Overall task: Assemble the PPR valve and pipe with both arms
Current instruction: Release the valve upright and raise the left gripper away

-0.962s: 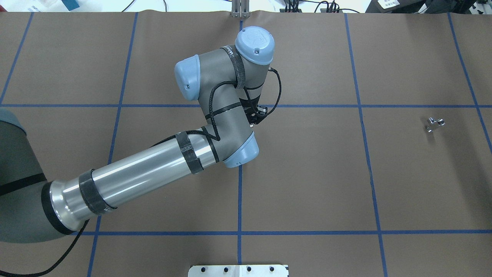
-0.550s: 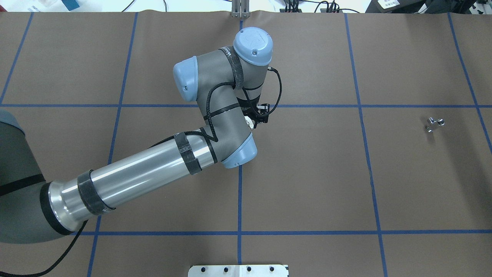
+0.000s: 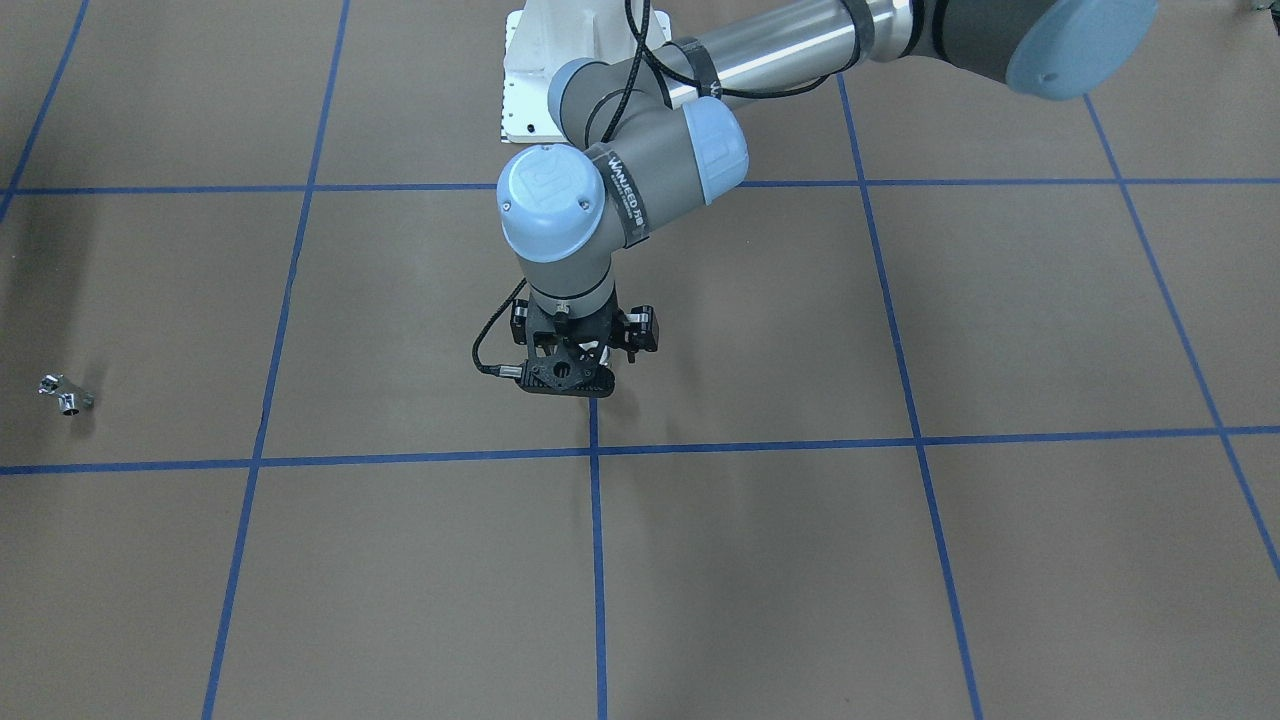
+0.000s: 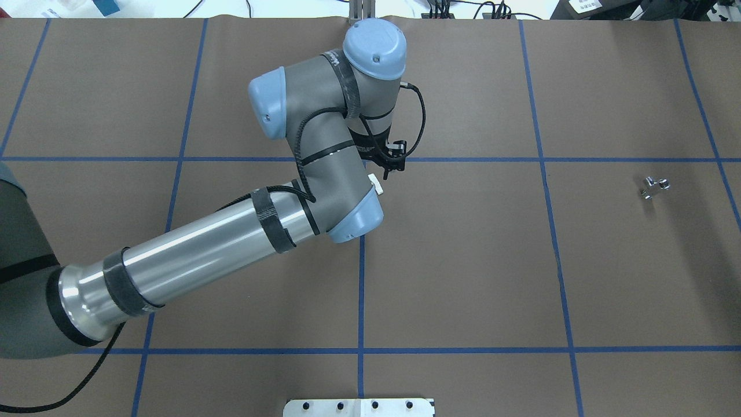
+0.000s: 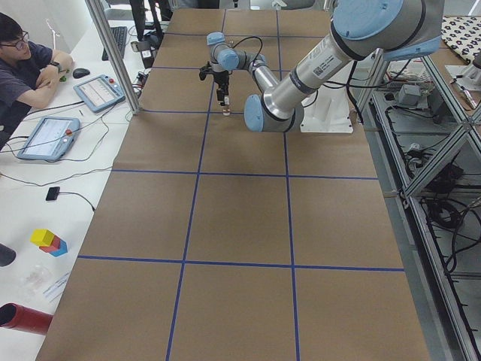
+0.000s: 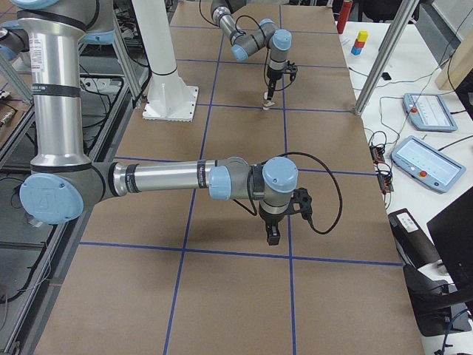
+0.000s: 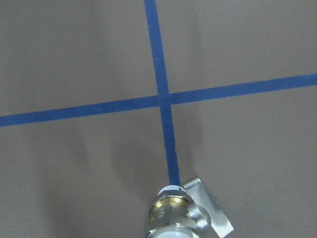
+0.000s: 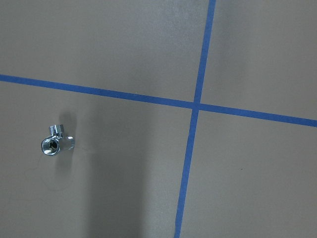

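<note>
While the left gripper (image 3: 575,385) is rising open from the PPR valve (image 7: 173,210) at mid-table, we are noting the pipe (image 4: 654,187) lying well to the right, nearer the right gripper (image 6: 272,235), whose opening we cannot tell.

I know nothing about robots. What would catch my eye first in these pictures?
The big grey-and-silver left arm with pale blue joint caps reaches over the middle of the brown table with its blue tape grid. Its left gripper points down and is open above the PPR valve, a small piece with a brassy middle and white end. Far off on the robot's right side, the pipe, a tiny shiny chrome fitting, lies alone.
</note>
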### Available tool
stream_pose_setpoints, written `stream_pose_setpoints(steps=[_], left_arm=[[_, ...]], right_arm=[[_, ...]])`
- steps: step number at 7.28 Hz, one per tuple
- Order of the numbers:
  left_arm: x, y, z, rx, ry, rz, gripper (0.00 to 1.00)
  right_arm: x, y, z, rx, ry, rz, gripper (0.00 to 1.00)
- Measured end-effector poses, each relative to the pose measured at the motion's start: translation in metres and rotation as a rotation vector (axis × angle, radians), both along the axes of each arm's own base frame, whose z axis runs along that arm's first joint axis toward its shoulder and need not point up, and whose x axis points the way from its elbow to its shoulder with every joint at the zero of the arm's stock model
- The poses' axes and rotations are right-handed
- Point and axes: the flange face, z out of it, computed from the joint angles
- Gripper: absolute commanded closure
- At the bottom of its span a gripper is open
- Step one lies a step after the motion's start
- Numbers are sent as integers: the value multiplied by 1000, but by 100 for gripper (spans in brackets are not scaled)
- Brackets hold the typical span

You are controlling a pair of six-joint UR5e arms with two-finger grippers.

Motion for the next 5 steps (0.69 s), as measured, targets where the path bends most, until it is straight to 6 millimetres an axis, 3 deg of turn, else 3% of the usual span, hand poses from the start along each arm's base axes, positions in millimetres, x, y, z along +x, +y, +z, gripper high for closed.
stream_pose_setpoints(steps=[1,3,5], left_arm=[[-40,5,6,13,13,-18,0],[-133,39,65,79,37,-3,0],[-197,68,116,125,38,33,0]], right_arm=[[-4,-2,-4,9,1,-8,1],[-31,-18,-24,43,-1,-53,1],[-87,-38,-48,60,-6,-110,1]])
